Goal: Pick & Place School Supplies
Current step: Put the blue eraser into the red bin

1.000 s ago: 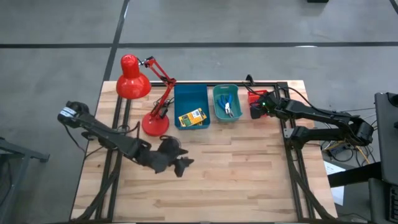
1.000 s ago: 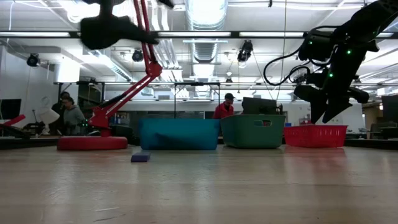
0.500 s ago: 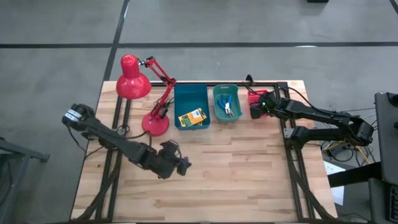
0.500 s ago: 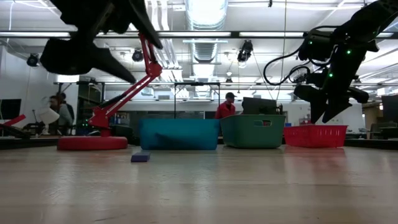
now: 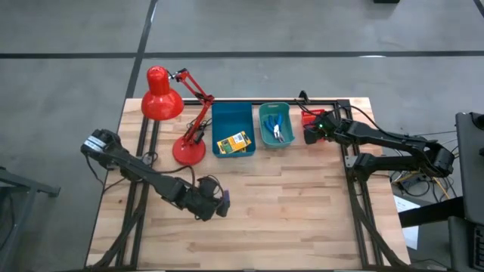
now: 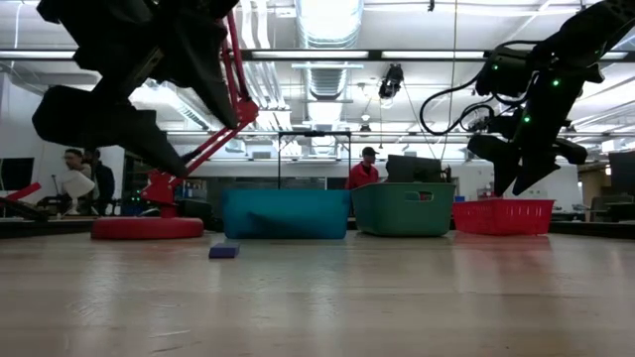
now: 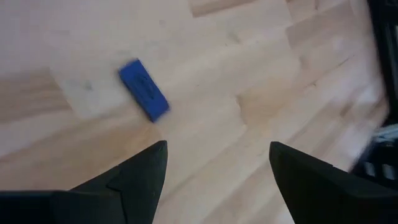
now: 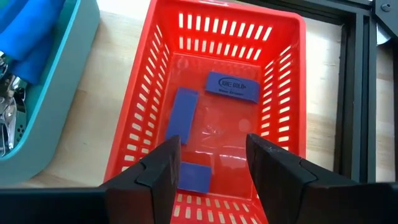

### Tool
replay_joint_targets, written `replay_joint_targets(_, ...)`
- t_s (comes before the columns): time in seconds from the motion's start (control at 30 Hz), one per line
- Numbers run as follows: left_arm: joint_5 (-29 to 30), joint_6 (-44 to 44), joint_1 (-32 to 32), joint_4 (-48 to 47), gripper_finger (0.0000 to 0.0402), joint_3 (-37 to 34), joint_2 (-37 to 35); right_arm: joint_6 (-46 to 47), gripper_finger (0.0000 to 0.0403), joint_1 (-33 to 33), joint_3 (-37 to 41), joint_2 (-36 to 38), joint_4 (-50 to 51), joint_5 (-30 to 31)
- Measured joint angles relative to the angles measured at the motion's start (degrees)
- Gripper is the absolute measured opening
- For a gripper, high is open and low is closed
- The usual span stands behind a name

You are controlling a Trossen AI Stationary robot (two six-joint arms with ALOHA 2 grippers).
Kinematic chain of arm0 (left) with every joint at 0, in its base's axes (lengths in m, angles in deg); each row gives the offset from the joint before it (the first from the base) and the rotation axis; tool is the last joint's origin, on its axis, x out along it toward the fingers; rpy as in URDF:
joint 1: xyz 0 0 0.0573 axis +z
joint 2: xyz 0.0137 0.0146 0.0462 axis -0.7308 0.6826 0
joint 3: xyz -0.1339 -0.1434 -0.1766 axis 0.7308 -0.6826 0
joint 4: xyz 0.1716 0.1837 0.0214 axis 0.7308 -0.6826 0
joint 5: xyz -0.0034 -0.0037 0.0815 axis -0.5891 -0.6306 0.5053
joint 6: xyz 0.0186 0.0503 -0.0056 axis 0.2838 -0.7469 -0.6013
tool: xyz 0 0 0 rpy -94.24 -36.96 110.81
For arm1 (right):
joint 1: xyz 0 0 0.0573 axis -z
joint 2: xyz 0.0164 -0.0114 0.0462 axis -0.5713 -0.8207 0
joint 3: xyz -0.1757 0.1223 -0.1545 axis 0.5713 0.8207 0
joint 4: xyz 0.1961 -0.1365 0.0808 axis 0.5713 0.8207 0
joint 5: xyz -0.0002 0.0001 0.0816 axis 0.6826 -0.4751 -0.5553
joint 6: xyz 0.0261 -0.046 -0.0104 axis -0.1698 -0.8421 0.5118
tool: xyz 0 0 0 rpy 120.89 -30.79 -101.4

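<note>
A: From overhead, where do the arms sit?
B: The left claw (image 5: 217, 202) hovers over the wooden surface (image 5: 302, 211), at about 6 o'clock from the red desk lamp (image 5: 172, 113). The right claw (image 5: 311, 128) hangs above the red basket (image 5: 309, 115), at 3 o'clock from the teal bin (image 5: 274, 125), which holds the blue-handled tools (image 5: 277, 128). The blue bin (image 5: 233, 128) has a yellow-and-green crayon box (image 5: 233, 143) in it.

A: And from surface height?
B: A small purple eraser (image 6: 224, 251) lies on the wood just in front of the blue bin (image 6: 286, 213). The left claw (image 6: 179, 139) hangs high above it; the right claw (image 6: 516, 178) sits just over the red basket (image 6: 501, 215). People stand in the room behind.

A: Left wrist camera?
B: Fingers (image 7: 140, 177) spread apart and empty, with the eraser (image 7: 144, 90) lying flat on the wood beyond them, untouched.

A: Right wrist camera?
B: Fingers (image 8: 165, 168) parted too, nothing between them, straight above the basket (image 8: 283, 124), where three erasers (image 8: 182, 114) lie on the floor. The teal bin (image 8: 46, 93) stands just beside it
</note>
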Motion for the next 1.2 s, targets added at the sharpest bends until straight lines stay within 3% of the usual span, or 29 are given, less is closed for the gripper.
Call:
replay_joint_targets(0.37, -0.96, 10.41, 0.02, 1.65, 0.0287, -0.62, 0.09, 0.00, 0.0176, 0.00, 0.00, 0.00, -0.07, 0.00)
replay_joint_targets(0.57, -0.66, 18.17, 0.94, -4.61, 0.0287, -0.70, 0.11, 0.01, 0.0176, 0.01, 0.00, 0.00, -0.11, 0.00)
replay_joint_targets(0.97, -0.44, 15.43, 3.60, -4.12, 0.0287, -0.70, 1.45, 0.02, 0.0176, 0.00, 0.00, 0.00, -0.09, 0.00)
replay_joint_targets(1.2, -1.20, 13.20, 3.97, 2.90, 0.0287, -0.48, 5.69, 0.00, 0.0176, 0.00, 0.00, 0.00, -0.09, 0.00)
